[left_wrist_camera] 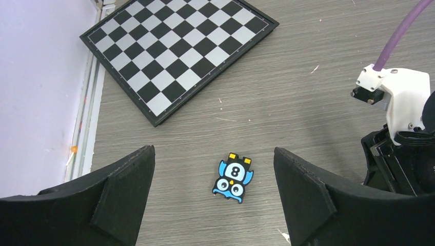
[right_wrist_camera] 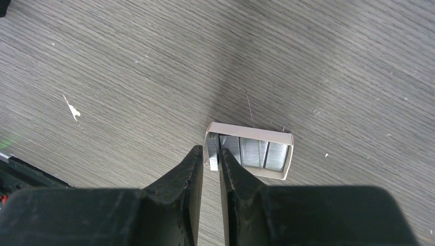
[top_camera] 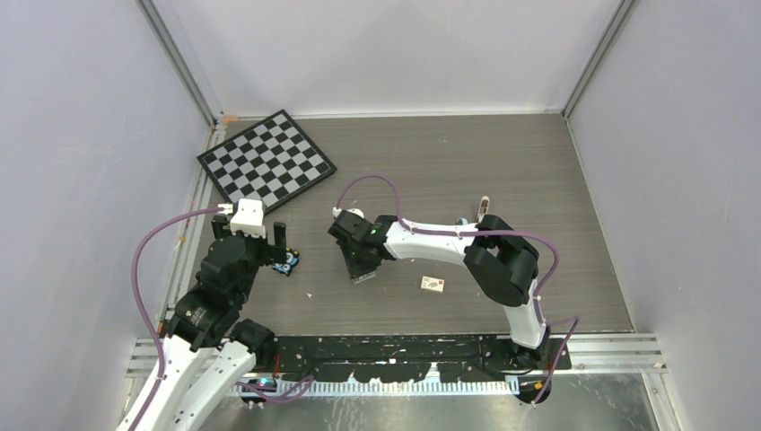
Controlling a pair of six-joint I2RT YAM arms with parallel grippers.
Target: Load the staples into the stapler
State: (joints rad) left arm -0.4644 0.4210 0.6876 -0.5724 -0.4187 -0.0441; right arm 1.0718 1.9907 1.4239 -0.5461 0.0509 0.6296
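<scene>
The staples point(right_wrist_camera: 256, 152) are silvery ribbed strips lying side by side in a small open tan cardboard tray point(right_wrist_camera: 251, 131). My right gripper point(right_wrist_camera: 211, 154) points down at the tray's left end, its jaws nearly closed around the leftmost strip point(right_wrist_camera: 213, 158), which sticks out past the tray's near edge. In the top view the right gripper point(top_camera: 363, 268) is at the table's middle. My left gripper point(left_wrist_camera: 213, 154) is open and empty, and in the top view it point(top_camera: 251, 238) hovers at the left. The stapler does not show clearly. A small pale object point(top_camera: 485, 205) behind the right arm is too small to identify.
A black-and-blue penguin gadget point(left_wrist_camera: 233, 177) lies on the table between the left fingers and also shows in the top view point(top_camera: 287, 263). A chessboard point(top_camera: 266, 159) lies at the back left. A small white box with a red mark point(top_camera: 433, 284) lies right of the right gripper.
</scene>
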